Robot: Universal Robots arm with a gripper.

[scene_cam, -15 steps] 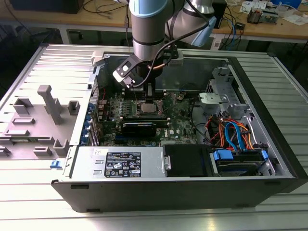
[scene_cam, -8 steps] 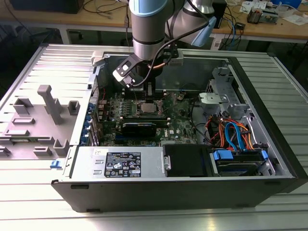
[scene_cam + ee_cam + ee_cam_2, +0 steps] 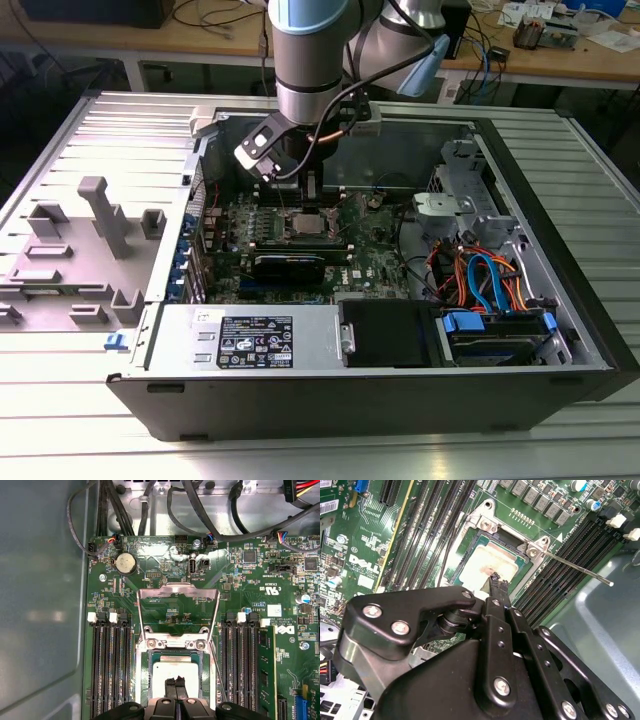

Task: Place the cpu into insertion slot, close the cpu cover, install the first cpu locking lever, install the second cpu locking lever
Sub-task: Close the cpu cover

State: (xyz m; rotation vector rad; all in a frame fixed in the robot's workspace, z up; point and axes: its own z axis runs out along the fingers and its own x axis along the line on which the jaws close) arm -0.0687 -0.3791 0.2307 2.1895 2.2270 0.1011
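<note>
Gripper (image 3: 175, 683) jaws pinched together with nothing between them, tips right at the top of the cpu (image 3: 161, 672). The cpu sits in the slot (image 3: 142, 676), mid-frame in the exterior view. Cover (image 3: 178, 594) stands open, lever (image 3: 575, 568) raised.

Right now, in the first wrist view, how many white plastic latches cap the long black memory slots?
4 white latches: two on one side of the silvery cpu cover, two across it; others may be hidden.
</note>
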